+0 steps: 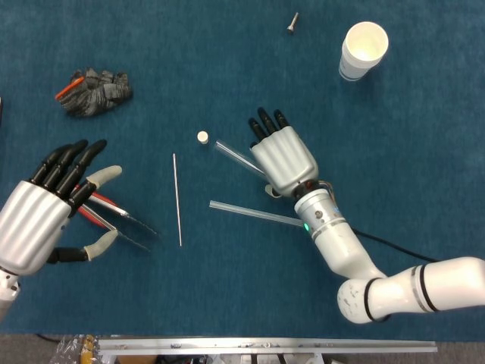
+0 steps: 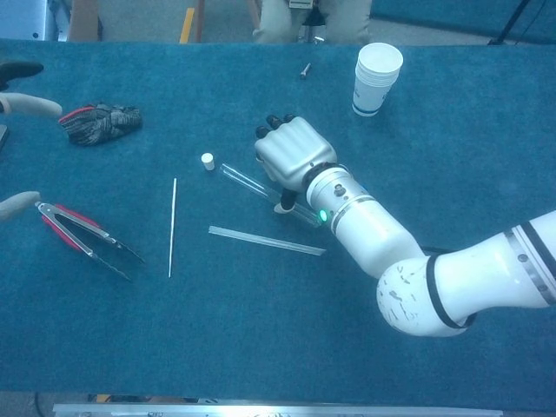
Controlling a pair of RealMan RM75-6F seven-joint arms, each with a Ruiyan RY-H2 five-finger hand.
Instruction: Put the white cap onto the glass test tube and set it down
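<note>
The small white cap (image 1: 202, 137) (image 2: 207, 161) stands on the blue cloth, left of the glass test tube (image 1: 231, 155) (image 2: 242, 181). The tube lies slanted on the cloth, its lower end hidden under my right hand (image 1: 282, 155) (image 2: 294, 155). That hand lies palm down over the tube, fingers stretched ahead and thumb beside it; the tube is not lifted. My left hand (image 1: 45, 208) hovers at the left with fingers spread, holding nothing; in the chest view only its fingertips (image 2: 19, 104) show.
A clear flat strip (image 1: 258, 214) (image 2: 265, 241) lies just below the right hand. A thin rod (image 1: 176, 199), red-handled pliers (image 1: 114, 216) and a crumpled glove (image 1: 95, 91) lie to the left. A paper cup (image 1: 364, 49) and a screw (image 1: 292, 23) are at the back.
</note>
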